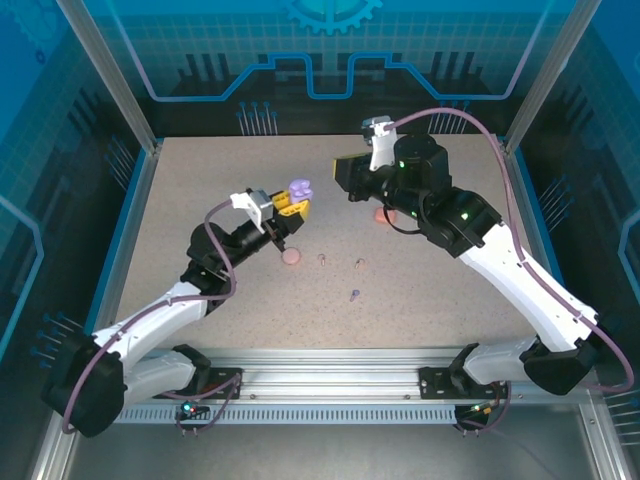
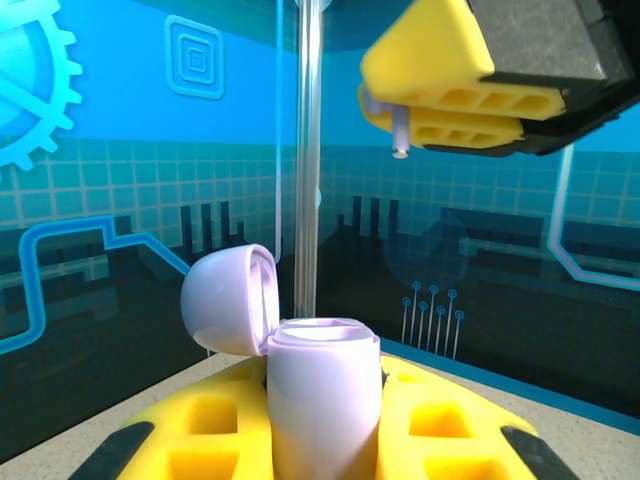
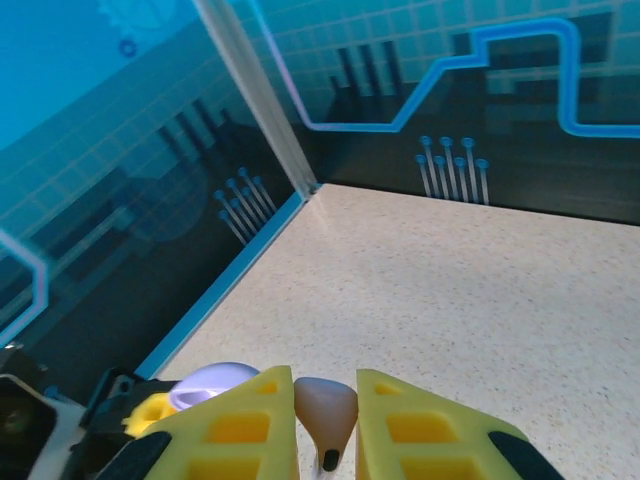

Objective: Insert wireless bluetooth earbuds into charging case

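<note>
Left gripper (image 1: 288,207), left of frame centre, is clamped tight on the base of the lilac charging case (image 2: 325,390), which stands upright with its lid (image 2: 228,300) swung open to frame left. Right gripper (image 2: 435,100) is closed on an earbud (image 3: 323,405), stem down, at upper right above the case mouth, with a gap between them. A pink case (image 1: 291,257) and a purple bud (image 1: 354,295) lie mid-table; open table (image 1: 190,200) runs to the left rim and the back corner.

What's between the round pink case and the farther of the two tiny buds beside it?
One tiny pale bud, on otherwise bare table, in the top view.
</note>
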`<act>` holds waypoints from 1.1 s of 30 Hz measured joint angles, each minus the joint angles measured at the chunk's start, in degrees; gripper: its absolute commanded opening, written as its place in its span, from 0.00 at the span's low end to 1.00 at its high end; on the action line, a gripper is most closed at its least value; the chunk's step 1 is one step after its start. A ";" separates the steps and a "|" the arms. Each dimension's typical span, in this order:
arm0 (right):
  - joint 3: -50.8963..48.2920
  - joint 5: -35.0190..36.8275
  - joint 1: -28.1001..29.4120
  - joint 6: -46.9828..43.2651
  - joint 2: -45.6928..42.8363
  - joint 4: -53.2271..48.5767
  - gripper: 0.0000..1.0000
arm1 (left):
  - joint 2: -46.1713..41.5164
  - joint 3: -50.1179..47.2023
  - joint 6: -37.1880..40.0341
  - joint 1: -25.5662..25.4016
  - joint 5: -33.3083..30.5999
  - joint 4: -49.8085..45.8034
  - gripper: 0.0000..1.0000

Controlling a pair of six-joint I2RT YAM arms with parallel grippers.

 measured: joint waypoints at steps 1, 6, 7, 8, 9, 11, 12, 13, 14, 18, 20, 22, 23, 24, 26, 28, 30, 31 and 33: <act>0.00 -1.29 0.00 -0.83 0.15 0.31 0.17 | 0.48 0.07 0.57 -0.42 -0.02 0.13 0.00; -0.17 -6.34 0.02 -4.07 0.31 2.43 0.17 | 3.41 1.33 2.51 -2.56 -0.04 0.81 0.00; -0.39 -7.26 0.02 -4.61 0.31 3.17 0.17 | 3.87 1.73 2.73 -2.91 -0.04 0.90 0.00; -0.59 -7.91 0.02 -4.98 0.28 3.69 0.17 | 4.13 2.03 3.06 -3.15 -0.04 1.05 0.00; -0.85 -8.72 0.02 -5.35 0.24 4.17 0.17 | 4.42 2.34 3.52 -3.34 -0.04 1.40 0.00; -1.73 -9.88 0.02 -6.12 0.04 4.92 0.17 | 4.83 2.82 3.85 -3.61 -0.07 2.10 0.00; -2.38 -10.38 0.02 -6.40 -0.17 5.29 0.17 | 5.01 2.95 4.00 -3.65 -0.07 2.40 0.00; -3.04 -10.73 0.02 -6.73 -0.44 5.60 0.17 | 5.14 3.08 4.11 -3.72 -0.07 2.47 0.00; -3.58 -11.02 0.02 -6.95 -0.66 5.86 0.17 | 5.27 3.21 4.20 -3.72 -0.07 2.60 0.00; -5.42 -11.78 0.02 -7.43 -1.44 6.62 0.17 | 5.57 3.82 4.24 -3.82 -0.09 2.62 0.00; -6.05 -11.87 0.00 -7.43 -1.66 7.15 0.17 | 5.57 4.17 4.55 -3.87 -0.11 2.62 0.00; -6.93 -11.89 0.00 -7.43 -1.99 7.67 0.17 | 5.73 4.72 5.09 -4.00 -0.22 2.62 0.00; -7.34 -11.91 0.00 -7.43 -2.16 7.93 0.17 | 5.79 4.90 5.18 -4.02 -0.24 2.69 0.00; -7.74 -11.91 0.00 -7.41 -2.25 8.13 0.17 | 5.84 5.07 5.27 -4.04 -0.24 2.64 0.00; -8.35 -11.91 0.00 -7.39 -2.29 8.44 0.17 | 5.88 5.22 5.29 -4.04 -0.26 2.67 0.00; -8.90 -11.93 -0.02 -7.39 -2.29 8.76 0.17 | 5.95 5.42 5.29 -4.09 -0.26 2.62 0.00; -9.16 -11.96 -0.04 -7.32 -2.29 9.18 0.17 | 6.05 5.49 5.29 -4.13 -0.28 2.62 0.00; -9.16 -12.02 -0.07 -7.19 -2.29 9.35 0.16 | 6.16 5.55 5.29 -4.13 -0.26 2.62 0.00; -9.16 -12.33 -0.15 -7.15 -2.29 9.75 0.16 | 6.27 5.62 5.29 -4.15 -0.28 2.60 0.00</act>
